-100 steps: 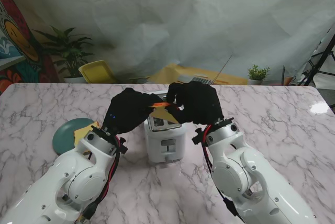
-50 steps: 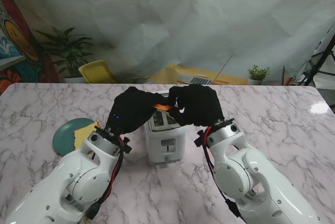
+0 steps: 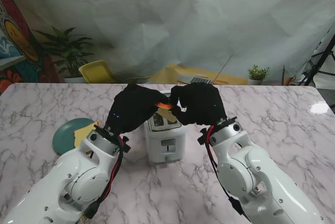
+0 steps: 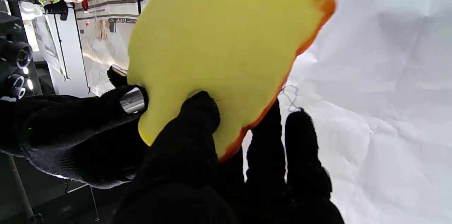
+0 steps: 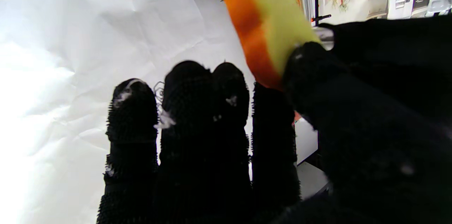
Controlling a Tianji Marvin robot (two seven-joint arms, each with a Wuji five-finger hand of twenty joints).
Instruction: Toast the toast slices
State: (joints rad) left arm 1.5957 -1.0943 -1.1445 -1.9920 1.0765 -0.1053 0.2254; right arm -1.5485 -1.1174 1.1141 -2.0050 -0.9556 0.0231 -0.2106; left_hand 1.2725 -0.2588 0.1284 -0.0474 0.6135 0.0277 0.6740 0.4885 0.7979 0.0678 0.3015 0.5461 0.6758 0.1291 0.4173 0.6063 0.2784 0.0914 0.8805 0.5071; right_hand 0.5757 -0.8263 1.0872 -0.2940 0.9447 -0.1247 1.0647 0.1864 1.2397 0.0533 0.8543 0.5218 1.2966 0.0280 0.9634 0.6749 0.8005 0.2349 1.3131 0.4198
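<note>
So both hands were on the one toast slice point(image 3: 164, 106) right over the toaster point(image 3: 165, 135), which sat upright mid-table between the two arms. The left hand point(image 3: 132, 110) pinched it, thumb across the yellow face and other fingers behind the crust edge, and the right hand point(image 3: 198, 103) pinched the opposite side, thumb on the face with its four fingers packed together. Compared with a second earlier, the slice looked way smaller from the stand camera: back then a wide yellow wedge showed between the gloves, and by this point only a thin orange-and-yellow sliver did. The hands had also crept slightly to the right. My read is they'd been passing the slice from the left hand to the right, so the drop-in was probably close, but it wasn't in yet and I couldn't tell which slot it sat over. Another slice point(image 3: 84, 131) waited on the teal plate point(image 3: 62, 135) off to the left.
</note>
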